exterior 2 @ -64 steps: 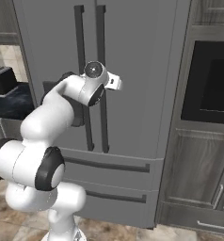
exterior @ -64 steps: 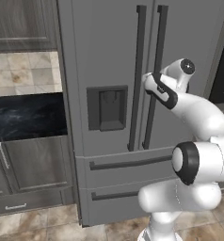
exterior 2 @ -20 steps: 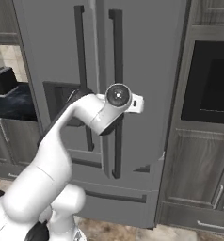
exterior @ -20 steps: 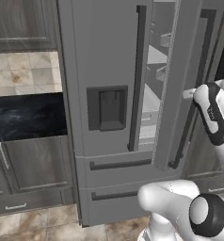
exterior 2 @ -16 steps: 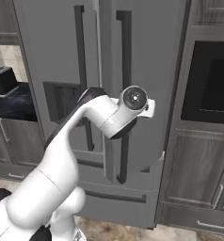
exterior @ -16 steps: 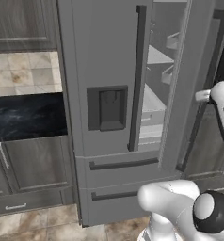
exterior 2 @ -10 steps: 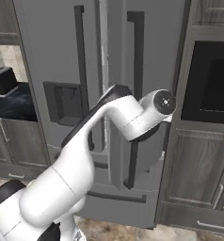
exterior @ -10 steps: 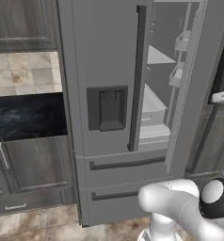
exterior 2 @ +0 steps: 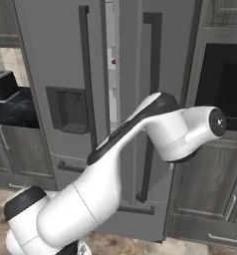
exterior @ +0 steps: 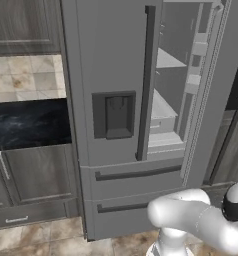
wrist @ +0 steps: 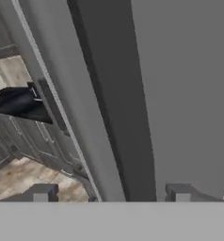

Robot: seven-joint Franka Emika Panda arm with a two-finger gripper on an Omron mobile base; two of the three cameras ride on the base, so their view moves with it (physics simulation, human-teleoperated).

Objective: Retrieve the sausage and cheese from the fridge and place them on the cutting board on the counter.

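Observation:
The grey fridge (exterior: 111, 60) stands with its right door (exterior: 216, 100) swung out, showing pale shelves (exterior: 163, 107) inside. In the hand view my gripper (wrist: 110, 194) is open: its two fingertips (wrist: 41, 193) stand wide apart on either side of the door's dark vertical handle (wrist: 114, 117), with a gap to it. From the right base view the open door (exterior 2: 165, 60) faces the camera and my arm's wrist (exterior 2: 212, 122) reaches past its edge. The black counter (exterior: 26, 120) lies left of the fridge. Sausage, cheese and cutting board are out of view.
A dark appliance (exterior 2: 1, 82) sits on the counter (exterior 2: 11, 112) at the left. A built-in oven (exterior 2: 225, 79) and dark cabinets (exterior 2: 210, 199) stand right of the fridge, close behind the open door. Two fridge drawers (exterior: 131, 175) are closed below.
The right fridge door has swung further open as my arm pulled it to the right. The jaws, shut on the handle before, now stand apart.

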